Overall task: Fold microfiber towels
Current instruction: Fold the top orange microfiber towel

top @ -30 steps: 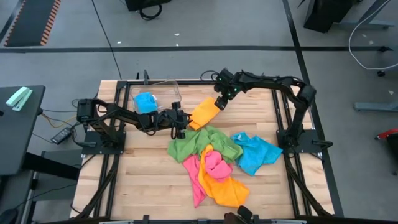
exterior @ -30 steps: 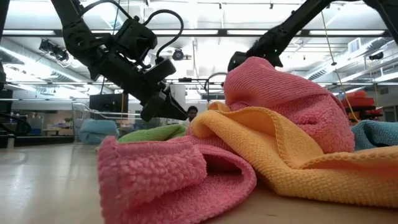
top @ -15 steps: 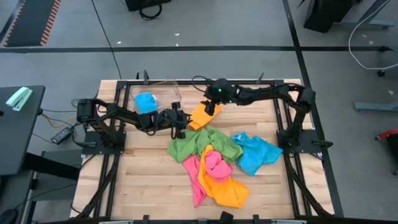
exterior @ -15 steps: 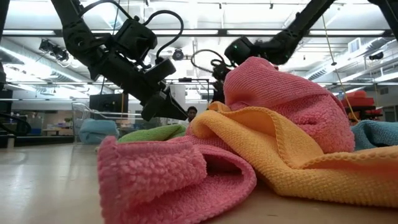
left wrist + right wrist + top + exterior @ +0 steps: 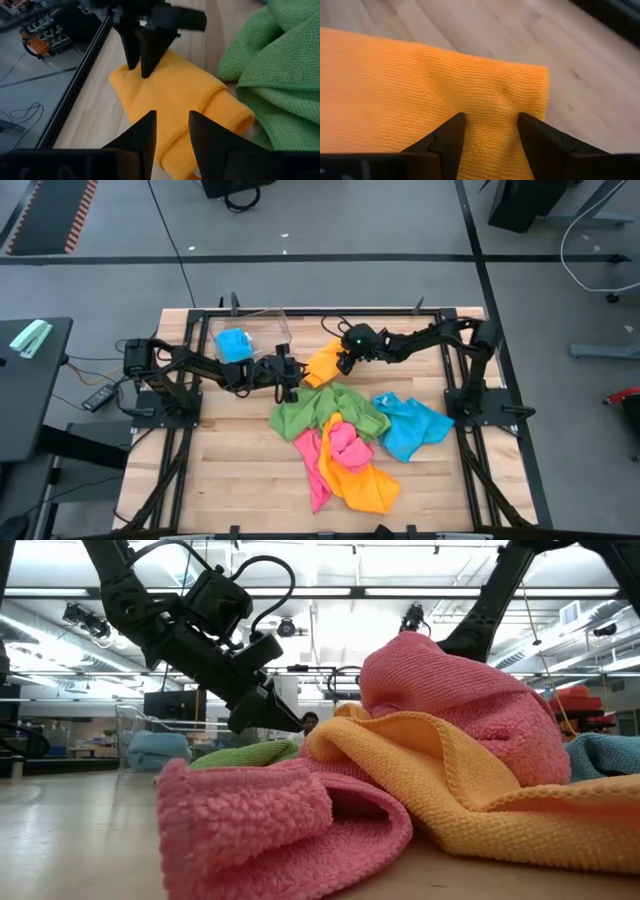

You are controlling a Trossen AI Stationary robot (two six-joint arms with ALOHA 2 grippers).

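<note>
A folded orange-yellow towel (image 5: 325,364) lies flat on the table beside the clear bin. It also shows in the left wrist view (image 5: 175,95). My right gripper (image 5: 345,362) is open and stands on the towel's far-right end (image 5: 487,122). My left gripper (image 5: 292,387) is open and empty, just off the towel's near-left end (image 5: 172,117), and seems clear of it. A pile of green (image 5: 325,412), pink (image 5: 340,445), orange (image 5: 365,480) and blue (image 5: 410,425) towels lies in the middle of the table. My right gripper comes at the folded orange-yellow towel from above, its fingers (image 5: 142,62) pointing down. Its two spread fingertips rest on the towel's top layer near one short end (image 5: 492,107). The cloth puckers a little between them. The towel lies flat on the table.
A clear plastic bin (image 5: 262,332) at the far left holds a blue towel (image 5: 235,342). The dark frame rails (image 5: 200,380) run along the table's sides. Bare wood lies at the near left (image 5: 235,480). In the low view the pink and orange pile (image 5: 420,760) hides the right gripper.
My right gripper has shifted only a little above the folded orange-yellow towel. It has then gone down onto the folded orange-yellow towel's end. The towel has stayed in place.
</note>
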